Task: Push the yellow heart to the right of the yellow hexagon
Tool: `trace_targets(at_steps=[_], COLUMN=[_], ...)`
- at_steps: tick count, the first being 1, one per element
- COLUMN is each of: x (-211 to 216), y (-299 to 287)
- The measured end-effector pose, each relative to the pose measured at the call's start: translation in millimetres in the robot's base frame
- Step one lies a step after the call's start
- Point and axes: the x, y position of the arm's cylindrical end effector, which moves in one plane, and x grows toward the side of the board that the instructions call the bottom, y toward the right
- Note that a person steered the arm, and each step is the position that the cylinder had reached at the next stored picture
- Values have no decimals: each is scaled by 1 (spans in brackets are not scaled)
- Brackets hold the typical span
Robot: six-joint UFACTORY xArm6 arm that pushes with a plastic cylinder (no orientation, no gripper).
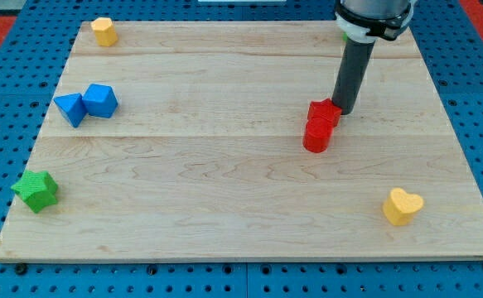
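Observation:
The yellow heart (402, 206) lies near the board's bottom right corner. The yellow hexagon (103, 31) sits at the top left corner of the board. My tip (345, 111) is right of centre, at the upper right side of two red blocks, far from both yellow blocks. The heart is below and to the right of my tip.
A red block (324, 111) and a red cylinder (316, 135) stand together just left of my tip. A blue triangle (70, 108) and a blue block (100, 100) touch at the left. A green star (36, 190) sits at the lower left edge of the wooden board (224, 207).

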Motion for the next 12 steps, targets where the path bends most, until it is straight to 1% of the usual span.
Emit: trace_targets(at_steps=[1, 2, 3, 4, 5, 6, 7, 8, 10, 12], x=[38, 131, 184, 172, 148, 123, 146, 173, 167, 93], y=[80, 136, 126, 74, 31, -31, -59, -20, -95, -171])
